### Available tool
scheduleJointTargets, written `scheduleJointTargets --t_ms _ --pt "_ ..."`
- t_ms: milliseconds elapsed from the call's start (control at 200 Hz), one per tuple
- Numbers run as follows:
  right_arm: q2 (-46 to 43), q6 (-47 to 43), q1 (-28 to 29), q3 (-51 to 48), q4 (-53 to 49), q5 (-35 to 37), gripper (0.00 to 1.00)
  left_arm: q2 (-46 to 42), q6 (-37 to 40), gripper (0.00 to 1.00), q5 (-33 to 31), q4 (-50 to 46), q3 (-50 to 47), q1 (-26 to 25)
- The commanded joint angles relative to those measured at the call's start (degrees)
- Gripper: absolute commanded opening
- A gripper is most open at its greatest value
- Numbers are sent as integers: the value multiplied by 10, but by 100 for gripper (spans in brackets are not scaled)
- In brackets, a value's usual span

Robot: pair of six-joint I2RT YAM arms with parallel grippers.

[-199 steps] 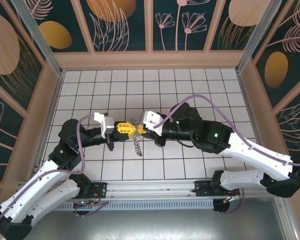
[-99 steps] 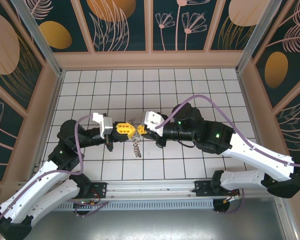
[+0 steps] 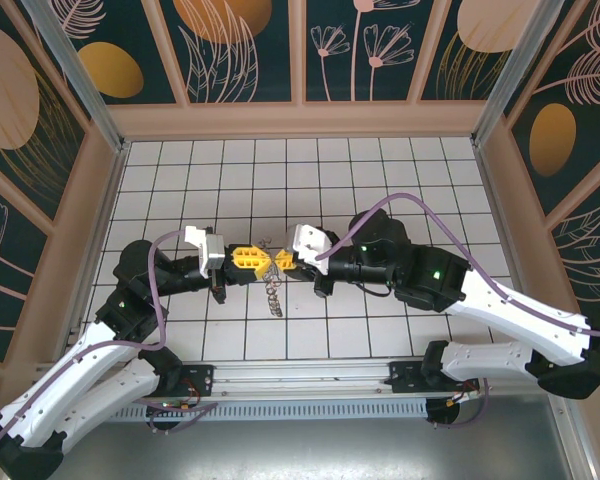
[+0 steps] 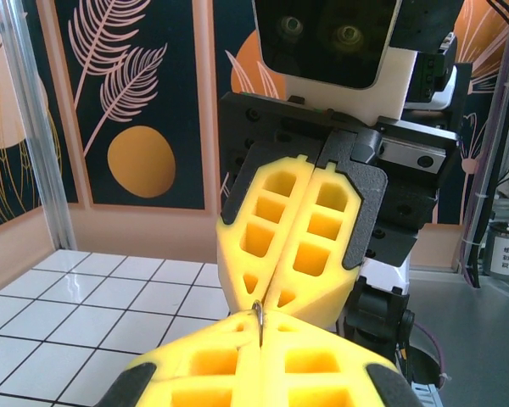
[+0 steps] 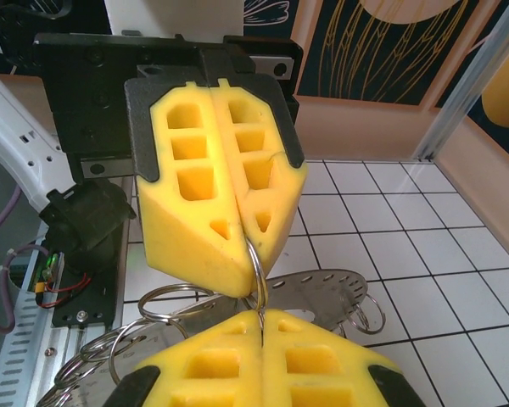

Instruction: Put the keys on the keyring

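Observation:
My left gripper [image 3: 262,260] and right gripper [image 3: 278,260] meet tip to tip above the tiled floor. Both are shut on the same thin wire loop [image 5: 256,270] at the rim of the keyring [image 5: 327,292]. The keyring [image 3: 273,290] is a flat grey metal ring with punched holes and small wire loops, and it hangs below the fingers. In the left wrist view my left gripper [image 4: 261,320] pinches the loop's edge [image 4: 259,312], with the right gripper's yellow fingers [image 4: 314,246] facing it. In the right wrist view my right gripper [image 5: 261,314] is at the bottom. The keys are hidden.
Low peach-coloured walls [image 3: 300,120] with dark leaf-patterned panels enclose the white tiled floor [image 3: 380,180]. The arm bases and a metal rail [image 3: 300,375] run along the near edge. Open tiles lie behind and to either side of the joined grippers.
The right wrist has shifted slightly to the right and both grippers stay joined on the loop. The hanging keyring has barely moved.

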Motion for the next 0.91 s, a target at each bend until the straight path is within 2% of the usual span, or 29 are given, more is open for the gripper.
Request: scheduleJointTargets --t_ms 0,120,200,901 --pt "-14 9 -6 -18 16 -2 3 -14 -13 0 20 60 8 -1" --pt "-23 9 -9 -30 32 -12 4 -13 -15 0 19 61 8 0" --pt "-24 7 -16 -33 39 -21 0 -13 -17 0 22 65 6 0" --pt "30 10 -37 3 46 -73 0 -15 -34 0 49 92 -3 -1"
